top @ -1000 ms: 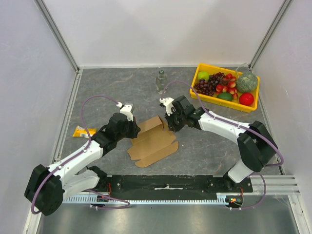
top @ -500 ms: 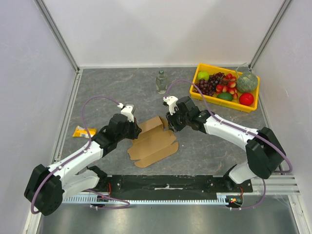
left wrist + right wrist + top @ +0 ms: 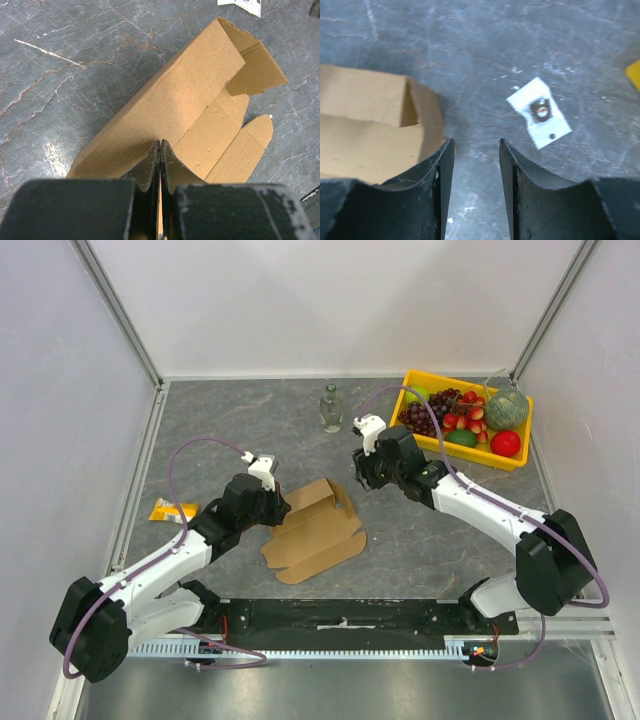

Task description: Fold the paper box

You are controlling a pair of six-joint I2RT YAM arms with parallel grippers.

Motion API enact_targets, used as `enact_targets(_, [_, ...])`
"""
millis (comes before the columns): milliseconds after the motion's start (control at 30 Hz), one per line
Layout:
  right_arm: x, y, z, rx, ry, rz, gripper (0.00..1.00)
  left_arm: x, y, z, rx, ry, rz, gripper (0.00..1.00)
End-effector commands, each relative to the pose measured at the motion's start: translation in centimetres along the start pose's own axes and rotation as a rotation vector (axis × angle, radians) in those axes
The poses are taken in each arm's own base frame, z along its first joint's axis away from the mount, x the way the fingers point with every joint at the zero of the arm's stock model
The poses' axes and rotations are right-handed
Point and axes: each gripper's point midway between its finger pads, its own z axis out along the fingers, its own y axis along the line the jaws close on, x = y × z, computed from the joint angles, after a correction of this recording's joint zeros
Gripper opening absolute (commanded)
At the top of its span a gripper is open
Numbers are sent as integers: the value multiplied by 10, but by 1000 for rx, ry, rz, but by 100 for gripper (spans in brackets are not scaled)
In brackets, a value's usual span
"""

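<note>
Cardboard paper box (image 3: 315, 530) is next to the clenched, empty left end effector (image 3: 160, 156); right end effector (image 3: 476, 146) hangs half-open, empty.

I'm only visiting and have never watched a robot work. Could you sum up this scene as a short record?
job: folding a paper box
paper box: brown cardboard, mostly flat, one long wall raised
left jaws: shut, nothing between them, by the raised wall
right jaws: open, nothing between them, near the box's far right corner
fruit tray: yellow, far right corner, full of fruit
bottle: clear, upright, beyond the box
packet: yellow, lying left of the box
</note>
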Motion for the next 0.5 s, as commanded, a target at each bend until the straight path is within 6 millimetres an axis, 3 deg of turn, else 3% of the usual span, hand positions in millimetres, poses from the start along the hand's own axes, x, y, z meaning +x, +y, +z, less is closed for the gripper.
enact_targets(0, [0,-20,15,35,-20,-65,50,1,-5,0,21,1,-19,2])
enact_targets(267, [23,16,39,-205,-44,-176,52,-1,-5,1,17,-1,-15,2])
enact_targets(467, [34,26,47,-278,-34,-199,52,-2,-5,2,14,-2,-15,2])
